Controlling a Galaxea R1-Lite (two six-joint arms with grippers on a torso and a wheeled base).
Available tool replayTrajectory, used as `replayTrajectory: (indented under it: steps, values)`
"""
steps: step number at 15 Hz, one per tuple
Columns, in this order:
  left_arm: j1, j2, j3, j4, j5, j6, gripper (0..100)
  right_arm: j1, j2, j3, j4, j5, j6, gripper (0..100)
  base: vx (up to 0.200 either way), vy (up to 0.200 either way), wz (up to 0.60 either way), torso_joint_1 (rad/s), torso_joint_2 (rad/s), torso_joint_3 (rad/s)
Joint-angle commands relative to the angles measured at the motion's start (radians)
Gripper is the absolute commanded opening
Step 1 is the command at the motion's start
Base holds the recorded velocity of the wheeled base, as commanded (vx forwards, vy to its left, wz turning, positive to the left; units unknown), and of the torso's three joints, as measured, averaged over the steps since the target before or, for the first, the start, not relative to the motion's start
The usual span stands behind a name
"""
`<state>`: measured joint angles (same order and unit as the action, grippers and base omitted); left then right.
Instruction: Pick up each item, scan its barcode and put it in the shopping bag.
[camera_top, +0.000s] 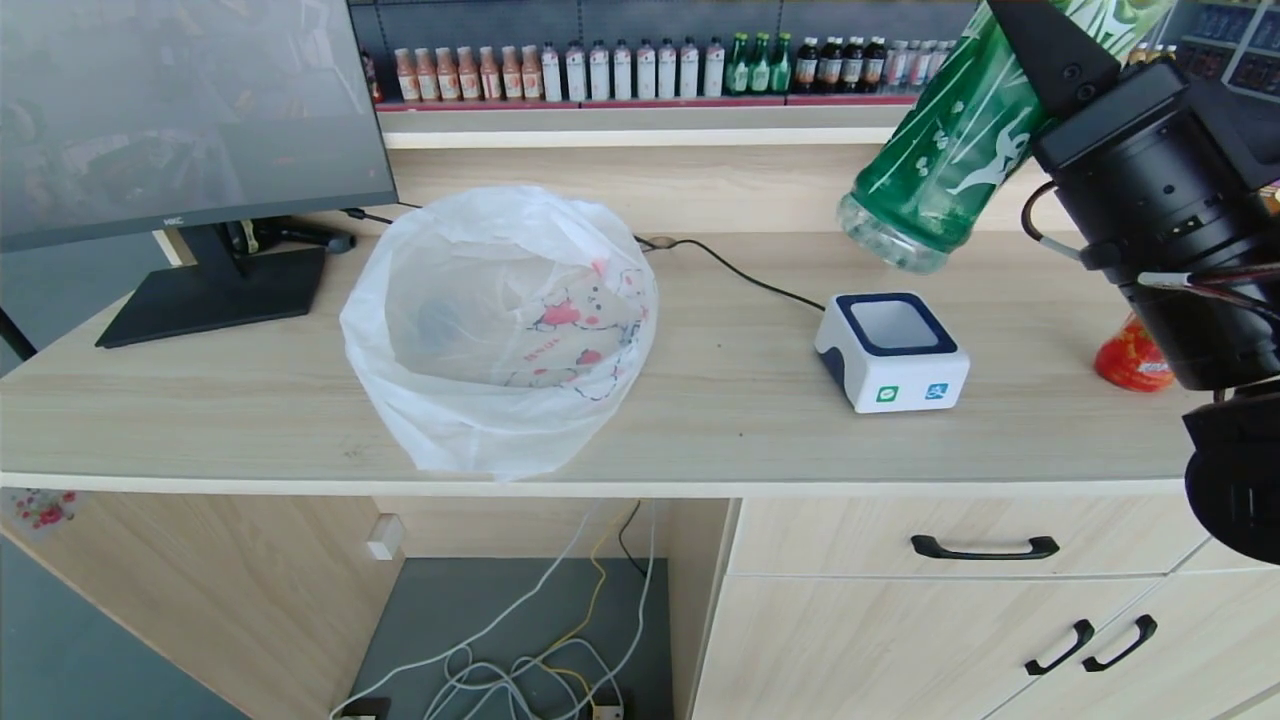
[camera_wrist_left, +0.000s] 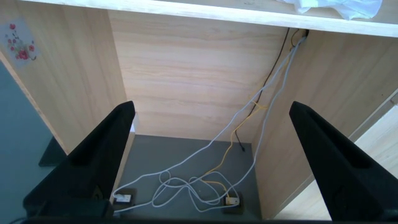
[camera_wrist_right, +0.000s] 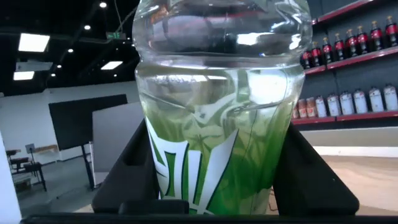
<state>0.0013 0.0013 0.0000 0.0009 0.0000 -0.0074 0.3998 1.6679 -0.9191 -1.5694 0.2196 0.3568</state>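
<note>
Right hand (camera_top: 1040, 60) is up in the air over the right end of the table (camera_top: 720, 420), closed on a green bottle (camera_top: 950, 140). Fingers clamp the bottle's upper part; the clear ribbed base hangs free, lower than the rest. Bottle is tilted, base pointing down twd the robot's left, not touching anything. It's above and a bit behind the scanner (camera_top: 890, 350), near it but clearly apart. In the right wrist view the bottle sits btw the two black fingers (camera_wrist_right: 134, 168), w/ a white pattern on the see-through green label.

Scanner: small white box w/ dark blue rim round the top window, flat on the table, black cable running back from it. Shopping bag (camera_top: 500, 330) is white thin plastic w/ a red and pink cartoon print, standing open on the table mid-left, well apart from the scanner. Can't tell what's inside.

A red item (camera_top: 1130, 355) stands on the table at the far right, mostly hidden behind the right arm.

Left hand (camera_wrist_left: 211, 155) is in front of the table edge, fingers spread wide, gripping nothing. It faces the open space under the table, where loose cables (camera_wrist_left: 199, 186) lie on the floor.

Other: monitor (camera_top: 180, 110) on its stand at the table's back left; shelf of bottles (camera_top: 650, 70) along the back wall; drawers (camera_top: 985, 547) w/ black handles under the table's right half.
</note>
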Motion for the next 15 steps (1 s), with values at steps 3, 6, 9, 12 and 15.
replayTrajectory:
  steps: [3,6,9,12,15]
  values:
    - [0.0,0.0,0.0,-0.001,0.0,-0.002,100,0.017,-0.03,0.022,-0.001,-0.005,-0.119,0,0.0,0.0,0.0,0.0,0.0,0.0]
    - [0.0,0.0,0.0,-0.001,0.0,-0.002,100,0.017,-0.034,0.082,-0.001,-0.008,-0.318,0,0.0,0.0,0.0,0.0,0.0,0.0]
    - [0.0,0.0,0.0,0.001,0.0,0.0,100,-0.001,0.02,-0.023,-0.001,-0.011,-0.398,0,0.0,0.0,0.0,0.0,0.0,0.0]
    - [0.0,0.0,0.0,0.001,0.0,-0.002,100,0.065,0.033,0.013,-0.001,-0.124,-0.447,0,0.0,0.0,0.0,0.0,0.0,0.0]
    - [0.0,0.0,0.0,0.001,0.0,-0.003,100,0.094,0.061,-0.049,0.006,-0.184,-0.48,0,0.0,0.0,0.0,0.0,0.0,0.0]
